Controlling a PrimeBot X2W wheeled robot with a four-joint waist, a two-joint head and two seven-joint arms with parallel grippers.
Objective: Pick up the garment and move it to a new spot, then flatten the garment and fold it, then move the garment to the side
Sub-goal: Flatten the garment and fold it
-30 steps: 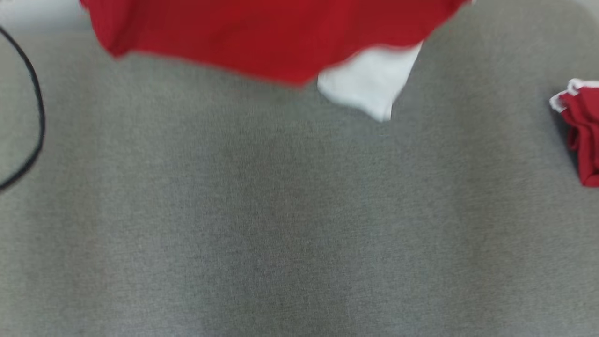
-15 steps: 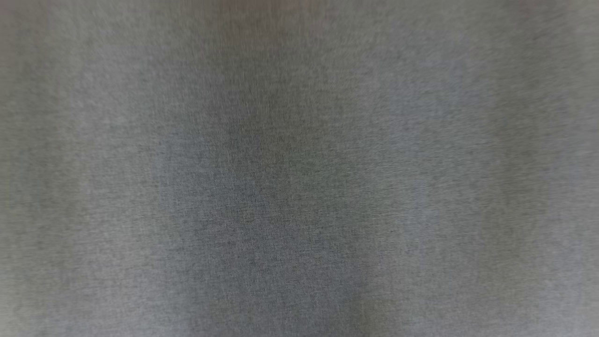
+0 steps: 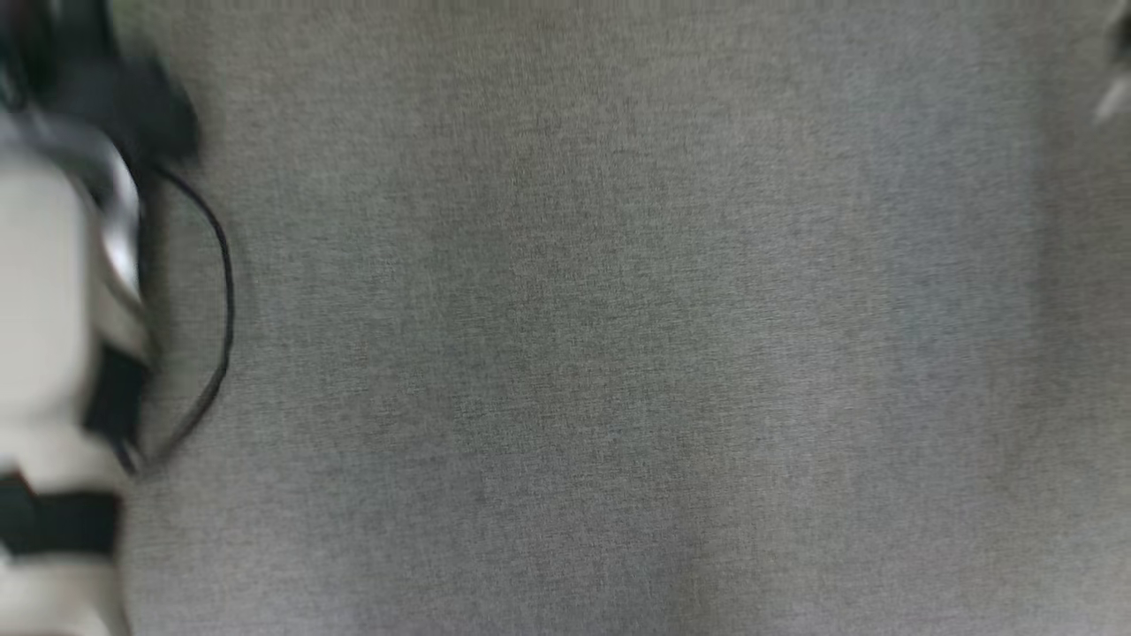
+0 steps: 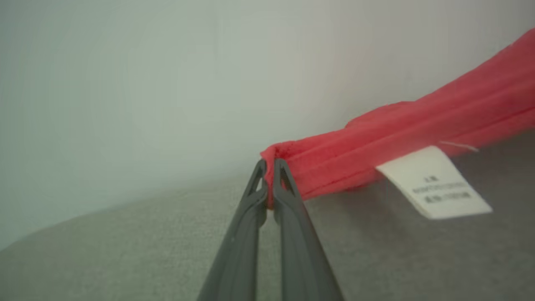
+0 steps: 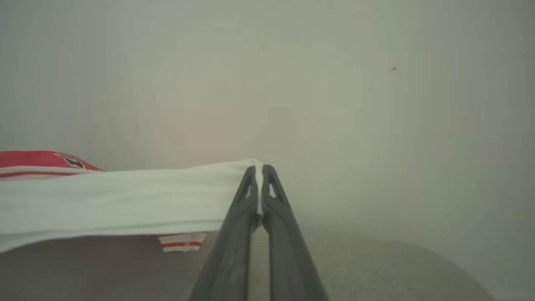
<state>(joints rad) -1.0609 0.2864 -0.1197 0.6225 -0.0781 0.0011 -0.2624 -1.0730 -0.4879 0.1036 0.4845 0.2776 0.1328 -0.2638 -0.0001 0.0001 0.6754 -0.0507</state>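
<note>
Right, the red jersey shirt with white short sleeves (image 4: 397, 133) is strung between both grippers, held up over the grey woven cloth surface (image 3: 618, 353).

Left gripper (image 4: 269, 167): the long dark fingers are clamped together on a bunched corner of the red hem, and red cloth shows in the slit between the tips. From there the shirt runs as a taut folded band up to the right edge of the left wrist view. A small white printed label (image 4: 434, 184) hangs off the band's lower edge, above the surface.

Right gripper (image 5: 259, 171): the jaws are pressed closed on the edge of the white sleeve, with a thin white strip caught between the tips. The sleeve (image 5: 125, 200) stretches flat to the left with shadow underneath it. A bit of red-and-white striped trim (image 5: 184, 243) dangles below. At far left there is a red panel with a scrap of black white-outlined lettering (image 5: 69, 159).

Pose: both sets of fingers point roughly level toward a pale plain wall (image 4: 125, 83). In the head view the pale left forearm (image 3: 44, 309) is blurred at the left edge, with a thin black cable loop (image 3: 225, 291) beside it.

Edges: the surface's rounded rim shows low left in the left wrist view and low right in the right wrist view. In the head view a wide run of grey cloth stretches from the cable to the right edge. I cannot tell what the blurred shape at the top right corner is.
</note>
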